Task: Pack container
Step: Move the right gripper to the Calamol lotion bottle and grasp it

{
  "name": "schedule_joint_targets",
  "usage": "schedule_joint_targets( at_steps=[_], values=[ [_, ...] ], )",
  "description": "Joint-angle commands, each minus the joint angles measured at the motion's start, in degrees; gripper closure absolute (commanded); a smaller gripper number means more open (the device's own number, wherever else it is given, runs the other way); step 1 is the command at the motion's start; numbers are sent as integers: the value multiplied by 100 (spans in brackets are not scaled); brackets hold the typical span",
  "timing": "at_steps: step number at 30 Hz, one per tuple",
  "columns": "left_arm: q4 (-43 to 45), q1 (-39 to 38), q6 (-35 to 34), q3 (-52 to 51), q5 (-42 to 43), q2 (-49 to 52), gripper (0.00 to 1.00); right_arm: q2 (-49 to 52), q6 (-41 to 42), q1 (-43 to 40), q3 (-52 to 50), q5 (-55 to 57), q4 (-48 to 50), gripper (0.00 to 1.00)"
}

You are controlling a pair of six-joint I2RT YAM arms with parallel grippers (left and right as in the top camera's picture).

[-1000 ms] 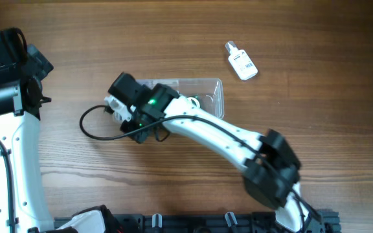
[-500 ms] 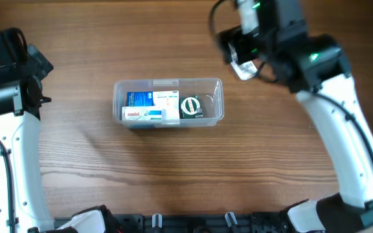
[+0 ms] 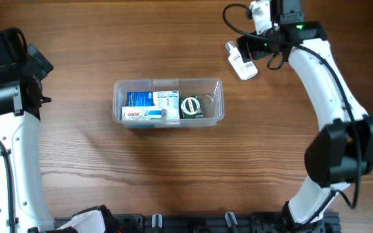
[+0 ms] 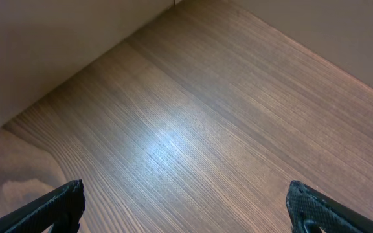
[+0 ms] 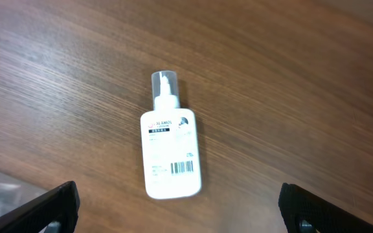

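Container now uncovered; right jaws apart, shifted near spray bottle; left jaws apart, unmoved.

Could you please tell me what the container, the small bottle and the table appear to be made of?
The container: clear glossy plastic; its contents show through the walls.
The small bottle: apparently smooth plastic, white-looking, with a clear cap and a printed label.
The table: wood or wood-look laminate, brown, with straight grain and a soft sheen; I cannot tell which.
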Motion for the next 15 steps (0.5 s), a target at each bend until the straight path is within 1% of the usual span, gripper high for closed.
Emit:
schedule_joint_targets(
  at_steps=[1,6,15],
  values=[
    [15,26,94,26,-74,-26,0,555,-409,-44,-4,-280,138,0],
    [15,26,94,26,-74,-26,0,1110,-387,-44,-4,-280,345,0],
    [15,26,94,26,-74,-26,0,1808,-396,-44,-4,-363,520,0]
  ],
)
